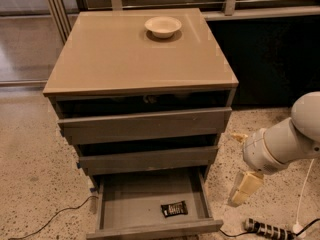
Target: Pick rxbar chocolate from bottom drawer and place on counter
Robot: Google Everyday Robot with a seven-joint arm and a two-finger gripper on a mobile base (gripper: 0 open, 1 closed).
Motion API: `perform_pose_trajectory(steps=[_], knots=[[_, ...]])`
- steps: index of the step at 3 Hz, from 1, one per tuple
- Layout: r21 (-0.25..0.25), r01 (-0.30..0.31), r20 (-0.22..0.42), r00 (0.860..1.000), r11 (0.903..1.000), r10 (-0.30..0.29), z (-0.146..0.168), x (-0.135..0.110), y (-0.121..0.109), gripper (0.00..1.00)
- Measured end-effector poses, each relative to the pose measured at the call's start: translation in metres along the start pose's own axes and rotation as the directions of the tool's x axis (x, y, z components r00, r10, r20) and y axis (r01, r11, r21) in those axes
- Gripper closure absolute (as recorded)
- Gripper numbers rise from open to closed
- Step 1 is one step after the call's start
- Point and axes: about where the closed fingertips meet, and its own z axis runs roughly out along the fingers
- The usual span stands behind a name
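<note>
The rxbar chocolate (174, 209), a small black bar with white lettering, lies flat on the grey floor of the bottom drawer (125, 204), near its front right. The bottom drawer is pulled open below two other drawers. The counter (125, 54) is the glossy tan top of the cabinet. My gripper (244, 188) hangs from the white arm to the right of the open drawer, above the floor and outside the drawer. It holds nothing that I can see.
A cream bowl (163, 26) sits at the back of the counter. A power strip (267, 229) with a white cable lies on the speckled floor at the lower right. A dark cable (50, 220) runs along the floor at the lower left.
</note>
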Motion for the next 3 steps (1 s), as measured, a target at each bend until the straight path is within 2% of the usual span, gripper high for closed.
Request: perform_pose_trajectory(steps=[2,3], knots=[[-0.033,0.090,0.102,0.991,0.9954,-0.086,0.062,0.021,-0.015,0.00],[-0.052,0.123,0.121,0.986,0.9910,-0.116,0.099,0.031,-0.019,0.00]])
